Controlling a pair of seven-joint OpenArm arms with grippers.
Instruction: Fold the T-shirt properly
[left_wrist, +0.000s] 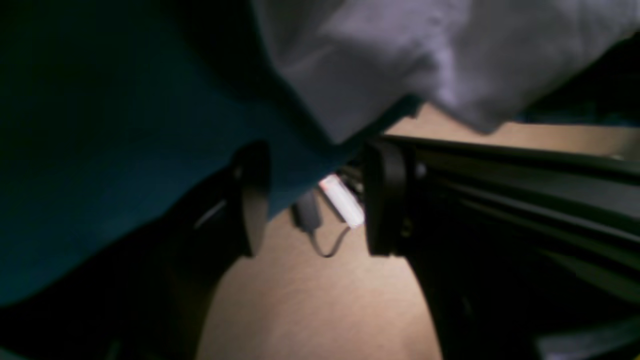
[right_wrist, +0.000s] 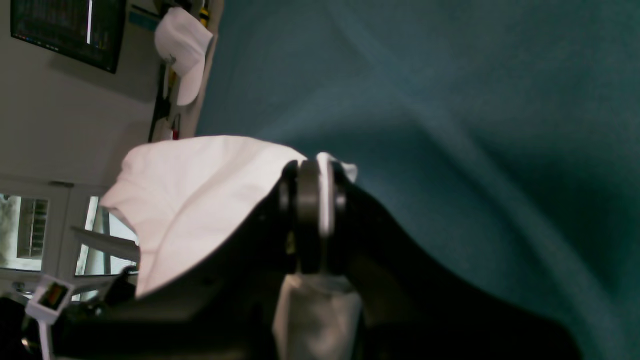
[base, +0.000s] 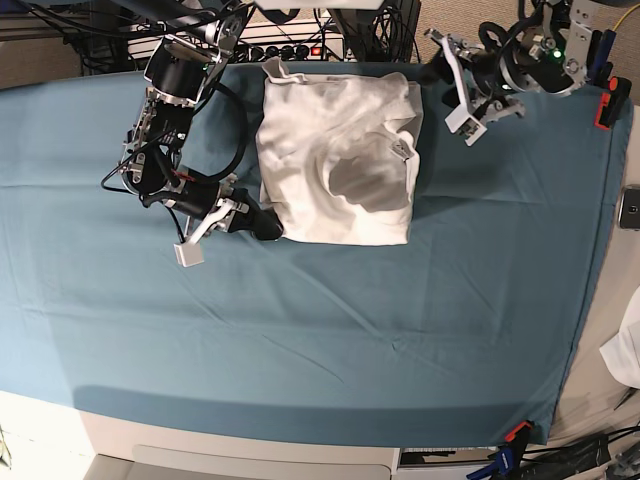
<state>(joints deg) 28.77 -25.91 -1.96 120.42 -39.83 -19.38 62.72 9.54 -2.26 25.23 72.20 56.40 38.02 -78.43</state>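
White T-shirt lies folded, rumpled — right hand pinching its corner, seemingly.

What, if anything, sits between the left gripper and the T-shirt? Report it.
Nothing visible does. In the base view the left gripper hangs open just beyond the T-shirt at its far corner, with only bare teal table cloth in the gap. The right gripper is already shut on the shirt's near corner.

The T-shirt is plain white, no print, just grey shadows in the creases. It sits on a solid teal cloth covering the counter. Both arms are black, and the right end effector has black pads.
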